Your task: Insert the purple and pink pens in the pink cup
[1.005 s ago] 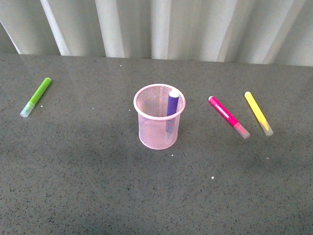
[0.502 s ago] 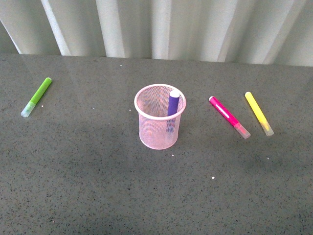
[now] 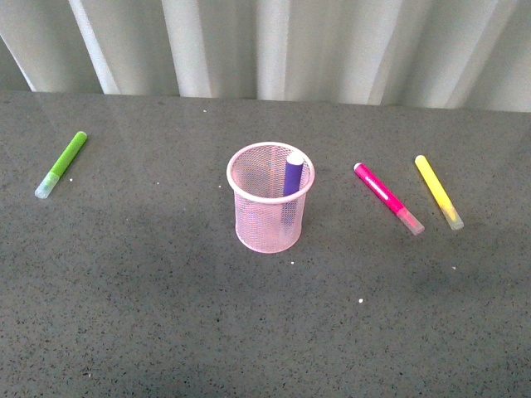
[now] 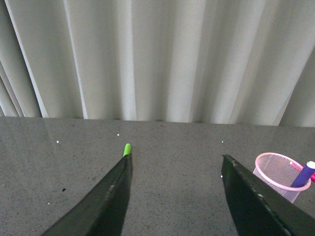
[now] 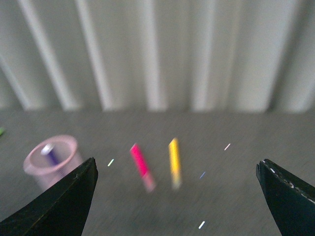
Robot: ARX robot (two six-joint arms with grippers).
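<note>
The pink cup (image 3: 270, 197) stands upright in the middle of the dark grey table, and the purple pen (image 3: 291, 176) leans inside it with its end above the rim. To the cup's right the pink pen (image 3: 388, 198) lies flat on the table. Neither arm shows in the front view. In the left wrist view my left gripper (image 4: 175, 163) is open over bare table, with the cup (image 4: 282, 175) off to one side. The right wrist view is blurred; my right gripper (image 5: 177, 169) is open wide, with the pink pen (image 5: 141, 166) and the cup (image 5: 52, 160) ahead of it.
A yellow marker (image 3: 439, 191) lies just right of the pink pen, roughly parallel to it. A lime-green marker (image 3: 61, 164) lies at the far left. A pale pleated curtain (image 3: 274, 46) closes off the table's back edge.
</note>
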